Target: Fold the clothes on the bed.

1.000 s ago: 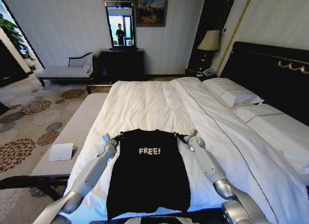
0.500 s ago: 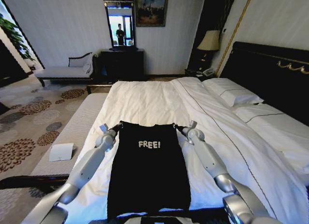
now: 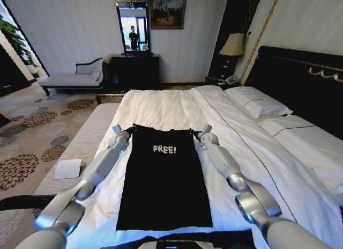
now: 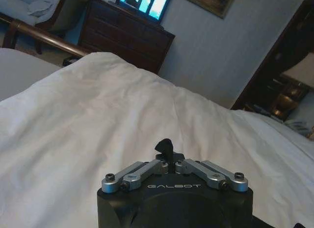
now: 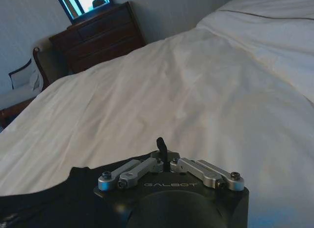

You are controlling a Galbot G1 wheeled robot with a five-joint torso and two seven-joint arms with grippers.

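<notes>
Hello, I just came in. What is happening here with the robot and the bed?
The robot is working on a black T-shirt that lies on the white bed, with the word FREE! facing up. Both arms reach forward over the bed. The left gripper is shut on the shirt's far left corner and the right gripper is shut on the far right corner, so the far edge is stretched straight between them. The shirt is spread out long and flat; no fold across its length is made yet.

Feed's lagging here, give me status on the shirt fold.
Left gripper and right gripper each shut on a top corner of the black T-shirt. Shirt stretched flat on the white bed, lettering up. Nothing in the way.
</notes>
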